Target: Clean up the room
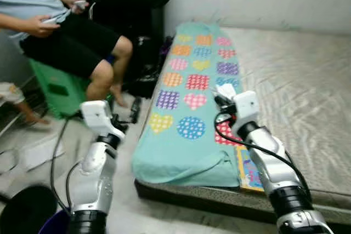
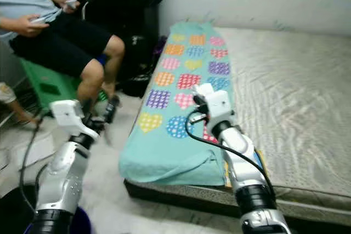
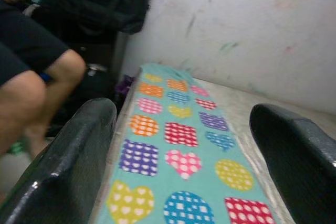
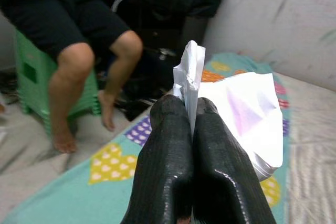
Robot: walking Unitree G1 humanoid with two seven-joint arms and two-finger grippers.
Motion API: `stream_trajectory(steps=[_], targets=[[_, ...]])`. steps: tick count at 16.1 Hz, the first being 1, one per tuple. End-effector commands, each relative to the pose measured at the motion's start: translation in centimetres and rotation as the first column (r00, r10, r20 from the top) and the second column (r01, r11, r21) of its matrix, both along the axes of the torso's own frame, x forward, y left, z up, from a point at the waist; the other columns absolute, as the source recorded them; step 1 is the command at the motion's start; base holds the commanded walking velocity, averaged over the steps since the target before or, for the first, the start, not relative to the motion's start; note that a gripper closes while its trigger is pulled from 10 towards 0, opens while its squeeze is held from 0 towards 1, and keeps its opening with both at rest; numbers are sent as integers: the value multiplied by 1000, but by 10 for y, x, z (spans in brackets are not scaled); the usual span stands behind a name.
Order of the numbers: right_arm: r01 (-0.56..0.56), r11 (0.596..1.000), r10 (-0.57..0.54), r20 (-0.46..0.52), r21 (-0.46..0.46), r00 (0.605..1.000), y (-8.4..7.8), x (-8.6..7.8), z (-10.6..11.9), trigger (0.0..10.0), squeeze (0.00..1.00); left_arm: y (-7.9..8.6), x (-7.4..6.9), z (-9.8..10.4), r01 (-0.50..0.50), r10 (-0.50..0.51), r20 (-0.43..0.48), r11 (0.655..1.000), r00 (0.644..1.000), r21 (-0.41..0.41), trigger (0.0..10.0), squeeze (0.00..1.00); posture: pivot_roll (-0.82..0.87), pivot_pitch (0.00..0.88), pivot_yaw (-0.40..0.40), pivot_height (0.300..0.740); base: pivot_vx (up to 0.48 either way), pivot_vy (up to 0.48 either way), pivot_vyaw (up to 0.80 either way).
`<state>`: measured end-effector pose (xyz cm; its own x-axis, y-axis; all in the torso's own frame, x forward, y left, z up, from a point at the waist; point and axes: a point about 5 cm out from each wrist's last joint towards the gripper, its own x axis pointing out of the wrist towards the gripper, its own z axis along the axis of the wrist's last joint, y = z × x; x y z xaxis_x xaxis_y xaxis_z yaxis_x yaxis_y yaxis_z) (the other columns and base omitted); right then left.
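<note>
My right gripper [image 4: 188, 109] is shut on a crumpled white wrapper [image 4: 247, 111], pinching its thin edge between the two black fingers [image 4: 168, 145]. In the left eye view this gripper [image 1: 222, 100] hovers over the turquoise blanket [image 1: 181, 146] with coloured hearts and dots, and the white wrapper [image 1: 226, 90] shows at its tip. My left gripper [image 1: 131, 114] is raised over the floor beside the mattress, a little left of the blanket's edge. Its fingers [image 3: 79, 150] stand wide apart with nothing between them.
The blanket lies along the left side of a bare mattress [image 1: 299, 91] against the wall. A person [image 1: 66, 31] sits on a green stool [image 1: 57, 89] to the left, holding something. Dark bags [image 1: 137, 4] stand behind. A black bin [image 1: 24, 209] is at lower left. A colourful book [image 1: 249, 171] lies by the blanket.
</note>
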<state>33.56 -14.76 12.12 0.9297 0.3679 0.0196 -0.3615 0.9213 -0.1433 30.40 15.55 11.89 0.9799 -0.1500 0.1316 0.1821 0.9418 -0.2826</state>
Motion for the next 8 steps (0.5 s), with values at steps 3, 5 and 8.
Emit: stream_trajectory(steps=[3, 5, 8], targets=[[-30, 1000, 30, 34, -5, 999, 11, 2, 7, 10000, 0, 9, 1, 0, -22, 22, 0, 1000, 1000, 19, 10000, 0, -42, 0, 2, 740, 0, 0, 533], [-34, 999, 34, 34, 0, 999, 12, 3, 7, 10000, 0, 11, 1, 1, -28, 28, 6, 999, 1000, 23, 10000, 0, -36, 0, -1, 740, 0, 0, 800], [-44, 999, 44, 41, -1, 998, 15, 5, 9, 10000, 0, 14, 1, 3, -40, 40, 14, 999, 999, 25, 10000, 0, -32, 0, -5, 740, 0, 0, 800]])
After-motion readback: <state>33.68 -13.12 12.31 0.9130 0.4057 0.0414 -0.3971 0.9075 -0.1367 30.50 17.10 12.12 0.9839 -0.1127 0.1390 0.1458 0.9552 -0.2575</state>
